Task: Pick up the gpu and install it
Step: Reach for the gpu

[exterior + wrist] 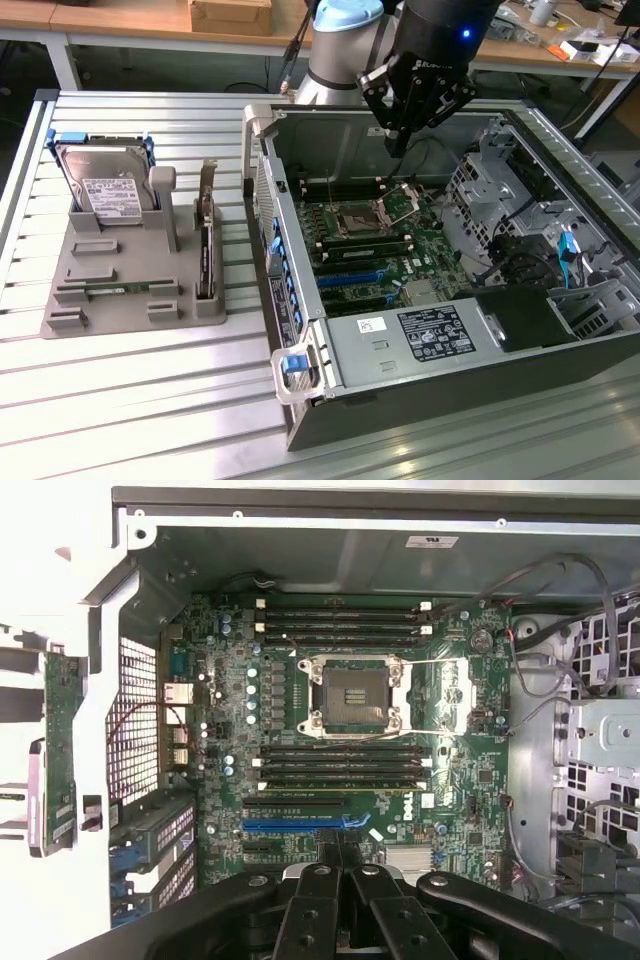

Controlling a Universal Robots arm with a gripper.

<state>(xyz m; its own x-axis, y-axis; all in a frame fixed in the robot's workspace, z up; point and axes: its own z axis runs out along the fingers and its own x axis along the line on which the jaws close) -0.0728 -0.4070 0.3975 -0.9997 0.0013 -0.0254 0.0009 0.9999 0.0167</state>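
GPU is standing on edge in a grey holder outside the computer case, well apart from the claw. The claw is hanging empty over the case's motherboard with its fingers pressed together. Print on the label inside the case is looking too small to read, and the picture's edge is cutting the arm off above.

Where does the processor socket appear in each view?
Exterior view: the processor socket sits in the middle of the green board.
Wrist view: the processor socket sits mid-board again.
Shared landmark: black memory slots run along two sides of it.
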